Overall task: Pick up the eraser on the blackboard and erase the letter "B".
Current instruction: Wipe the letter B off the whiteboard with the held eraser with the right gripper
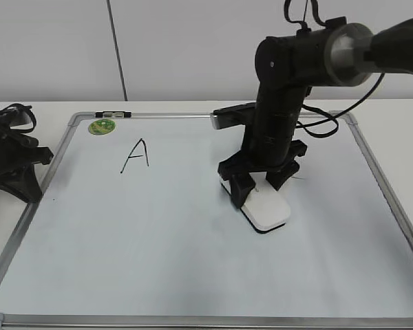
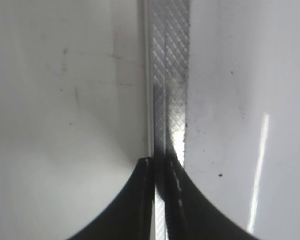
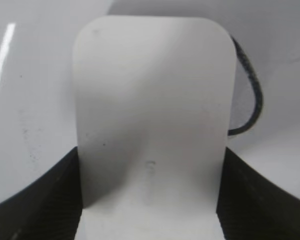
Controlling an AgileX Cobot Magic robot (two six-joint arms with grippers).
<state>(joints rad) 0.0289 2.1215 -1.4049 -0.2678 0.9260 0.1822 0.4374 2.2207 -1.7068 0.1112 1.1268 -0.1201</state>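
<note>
The white eraser (image 1: 267, 210) lies flat on the blackboard (image 1: 158, 240), a white board with a silver frame, right of its middle. My right gripper (image 1: 259, 184) is shut on the eraser's sides; the right wrist view shows the eraser (image 3: 150, 100) between the black fingers (image 3: 150, 167). A curved black marker stroke (image 3: 252, 95) shows by the eraser's right edge; I cannot tell which letter it belongs to. No whole letter "B" is in view. My left gripper (image 1: 17, 180) rests at the board's left edge, shut and empty (image 2: 160, 162), over the frame (image 2: 170, 75).
A black letter "A" (image 1: 137, 155) is at the board's upper left, and a round green sticker (image 1: 102, 126) sits in the far left corner. The right arm's cable (image 1: 330, 124) hangs over the far right corner. A white table surrounds the board.
</note>
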